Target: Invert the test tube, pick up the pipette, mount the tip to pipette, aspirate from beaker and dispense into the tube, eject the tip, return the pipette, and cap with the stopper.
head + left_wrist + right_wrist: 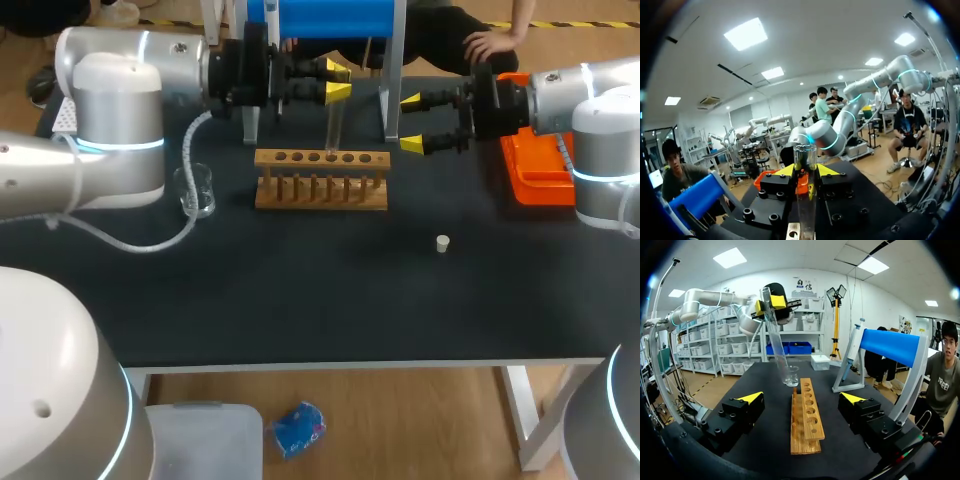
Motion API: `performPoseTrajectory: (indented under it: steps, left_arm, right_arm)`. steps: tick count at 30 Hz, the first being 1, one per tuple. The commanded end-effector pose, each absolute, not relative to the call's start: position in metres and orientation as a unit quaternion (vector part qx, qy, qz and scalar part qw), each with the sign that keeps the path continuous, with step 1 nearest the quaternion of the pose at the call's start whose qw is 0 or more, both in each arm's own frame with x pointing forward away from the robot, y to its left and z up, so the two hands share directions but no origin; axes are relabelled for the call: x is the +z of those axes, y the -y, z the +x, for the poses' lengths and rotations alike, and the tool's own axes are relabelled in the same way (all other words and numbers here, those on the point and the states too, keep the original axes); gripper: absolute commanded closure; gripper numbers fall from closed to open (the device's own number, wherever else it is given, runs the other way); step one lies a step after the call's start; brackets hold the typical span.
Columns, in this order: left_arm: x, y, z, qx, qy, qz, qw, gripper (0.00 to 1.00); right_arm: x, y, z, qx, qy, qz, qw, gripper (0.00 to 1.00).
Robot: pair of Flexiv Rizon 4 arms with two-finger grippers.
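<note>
My left gripper (338, 82) is shut on a clear test tube (332, 125), held high above the wooden rack (320, 180). The tube hangs down with its lower end close over the rack's holes. In the left wrist view the tube (805, 155) sits between the yellow-tipped fingers (786, 171), its open rim ahead of them. My right gripper (412, 122) stands open to the right of the rack's end, holding nothing. From the right wrist the rack (807, 415) lies ahead between the open fingers (751, 398), and the tilted tube (775, 335) shows in my left gripper (771, 302).
A glass beaker (195, 190) stands left of the rack. A small white stopper (442, 243) lies on the black table to the front right. The blue pipette stand (330, 15) is behind the rack, and an orange tray (535, 165) sits under my right arm.
</note>
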State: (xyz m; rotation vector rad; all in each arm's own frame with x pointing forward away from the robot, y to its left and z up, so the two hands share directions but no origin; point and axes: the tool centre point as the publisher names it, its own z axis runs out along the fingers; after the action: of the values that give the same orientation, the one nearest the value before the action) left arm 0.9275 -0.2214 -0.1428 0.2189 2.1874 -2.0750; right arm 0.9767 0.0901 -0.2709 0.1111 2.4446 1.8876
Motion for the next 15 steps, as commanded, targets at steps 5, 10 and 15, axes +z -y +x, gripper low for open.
performPoseTrajectory:
  steps: [5,10,15]
  left_arm:
    - [-0.155,0.229,0.940,-0.690,-0.720,0.060,0.043,1.00]
    - [-0.160,0.233,0.944,-0.690,-0.720,0.061,0.043,1.00]
    - [-0.163,0.232,0.950,-0.688,-0.722,0.056,0.041,1.00]
  right_arm:
    - [-0.271,-0.090,0.976,0.610,-0.791,0.036,0.026,0.00]
    - [-0.271,-0.090,0.976,0.610,-0.791,0.036,0.026,0.00]
    - [-0.271,-0.090,0.976,0.610,-0.791,0.036,0.026,0.00]
